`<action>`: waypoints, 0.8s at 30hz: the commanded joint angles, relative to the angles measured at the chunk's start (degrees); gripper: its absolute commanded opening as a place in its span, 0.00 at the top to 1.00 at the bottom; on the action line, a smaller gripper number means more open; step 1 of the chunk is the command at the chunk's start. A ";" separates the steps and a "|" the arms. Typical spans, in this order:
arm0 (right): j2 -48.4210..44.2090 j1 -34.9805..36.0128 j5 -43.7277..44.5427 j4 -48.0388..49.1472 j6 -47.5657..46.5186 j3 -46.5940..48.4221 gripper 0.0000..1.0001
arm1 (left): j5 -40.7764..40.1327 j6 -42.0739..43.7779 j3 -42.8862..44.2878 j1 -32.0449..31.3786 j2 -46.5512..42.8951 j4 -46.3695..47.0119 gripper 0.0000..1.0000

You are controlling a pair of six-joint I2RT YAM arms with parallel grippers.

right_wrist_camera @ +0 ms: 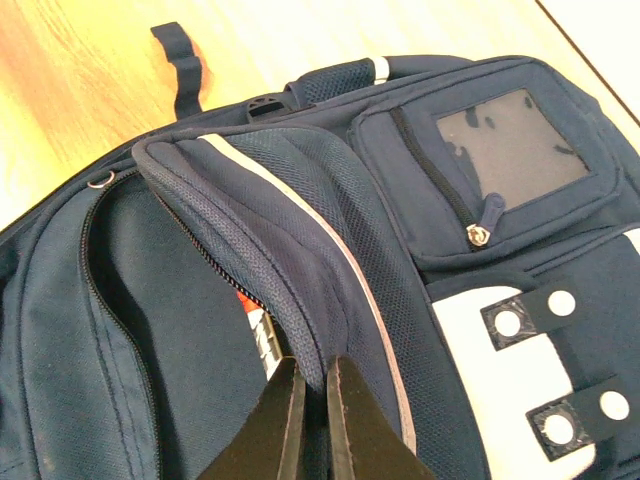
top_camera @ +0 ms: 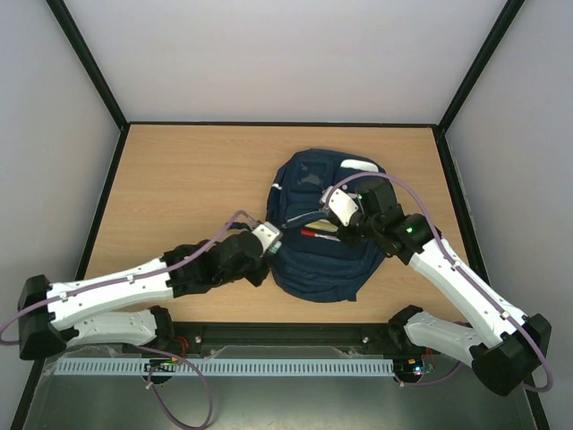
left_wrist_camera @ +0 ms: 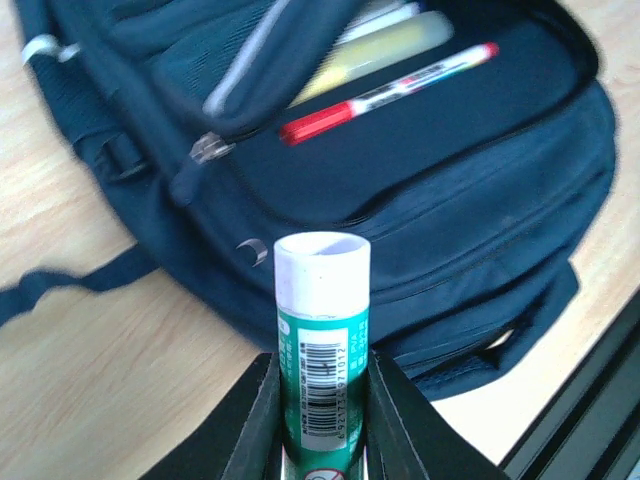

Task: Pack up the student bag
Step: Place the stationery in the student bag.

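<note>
The student bag, navy with a white-grey patch, lies flat mid-table with its front pocket gaping. My right gripper is shut on the pocket's flap edge and holds it up. Inside the pocket lie a red-capped marker and a yellow item. My left gripper is shut on a green glue stick with a white cap. It hovers at the bag's left edge, short of the opening.
The wooden table is ringed by a black frame with grey walls. A loose bag strap lies on the wood to the left. The table's near edge and black rail run close under the bag.
</note>
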 commanded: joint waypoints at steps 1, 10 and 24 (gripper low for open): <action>-0.17 -0.23 3.17 -0.31 0.31 4.68 0.99 | -4.36 8.74 6.19 -5.29 5.56 3.56 0.88; 0.16 -0.23 3.14 -1.75 -0.60 8.52 0.99 | -12.71 26.60 18.24 -12.86 20.44 2.77 0.88; -1.29 -0.23 0.61 -3.36 0.50 10.62 0.99 | -33.16 46.37 27.74 -18.57 38.21 3.16 0.88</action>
